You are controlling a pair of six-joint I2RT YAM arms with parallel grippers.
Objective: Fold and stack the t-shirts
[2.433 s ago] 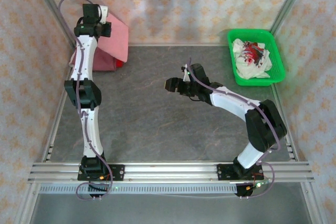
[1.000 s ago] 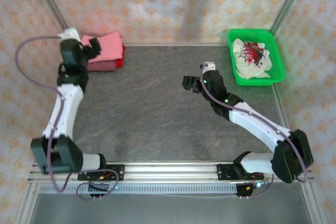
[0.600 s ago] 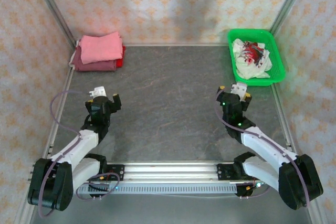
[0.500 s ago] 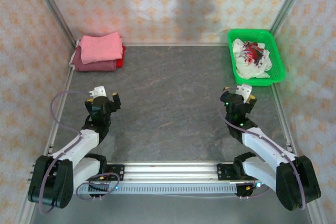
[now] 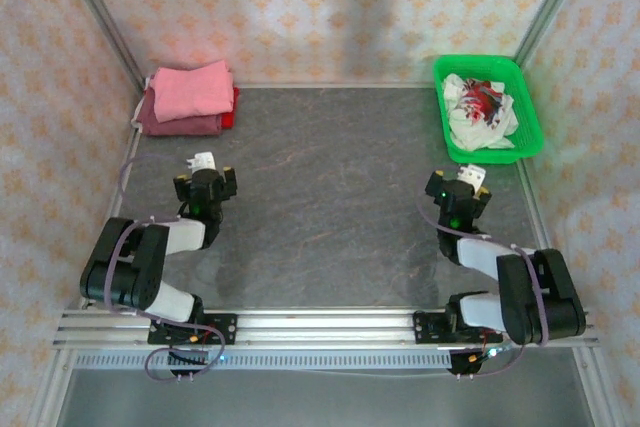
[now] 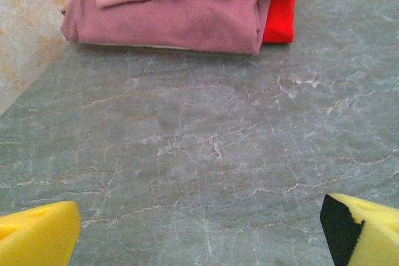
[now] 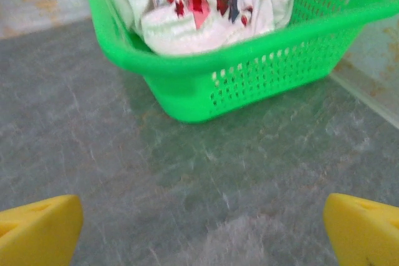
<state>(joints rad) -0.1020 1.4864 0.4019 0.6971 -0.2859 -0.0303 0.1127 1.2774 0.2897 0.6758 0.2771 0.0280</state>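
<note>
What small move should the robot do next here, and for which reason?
Probably ease the open right gripper forward toward the green basket, which sits just ahead of it. A crumpled white-and-red garment lies unfolded inside, while the pink shirt already rests folded on top of the stack, so the basket seems to hold the remaining work.

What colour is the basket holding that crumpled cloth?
Bright green; the basket shows best in the right wrist view.

Top overhead, whole table (image 5: 320, 207); left wrist low, facing shirt stack (image 6: 168, 23) (shared overhead); right wrist facing basket (image 7: 249, 85).
</note>
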